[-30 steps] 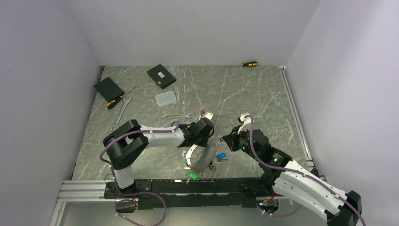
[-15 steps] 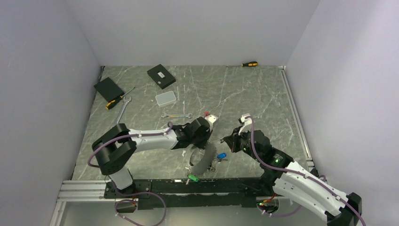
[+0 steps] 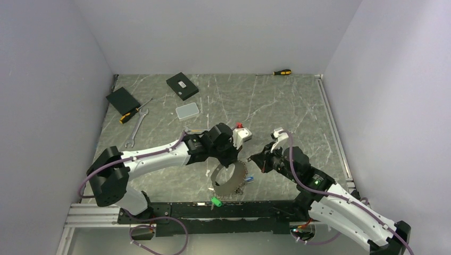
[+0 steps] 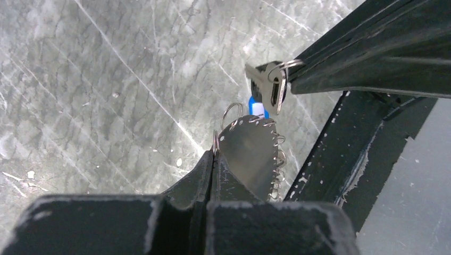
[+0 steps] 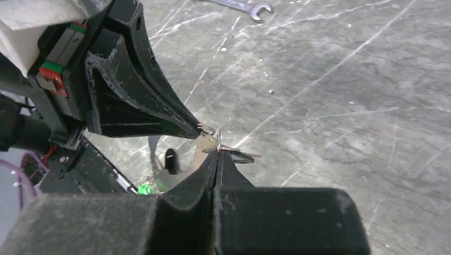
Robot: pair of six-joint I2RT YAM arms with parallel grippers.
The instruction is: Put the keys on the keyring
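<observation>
My left claw (image 4: 214, 158) is pinched fully together on the rim of the keyring (image 4: 249, 154). The keyring stands up off the worktop (image 3: 276, 106), close to the middle of its near edge. From above I cannot tell whether its lower side touches the surface. Small metal rings fringe the ring's outer edge.

My right claw (image 5: 218, 153) is also clamped tight, gripping a single silver key (image 5: 240, 155) by the small ring at its head. The tips of the two claws are a few centimetres apart, and the held key sits to the right of where my left claw grips the keyring. I cannot make out whether key and keyring actually touch.

A blue-tagged key (image 3: 249, 179) lies just beside the keyring on its right. A green-tagged key (image 3: 215, 201) lies at the very near edge of the worktop. Further back, toward the left edge, are a long wrench (image 3: 136, 127) and a yellow-handled screwdriver (image 3: 130, 115). A second screwdriver (image 3: 282, 71) lies against the far edge.
</observation>
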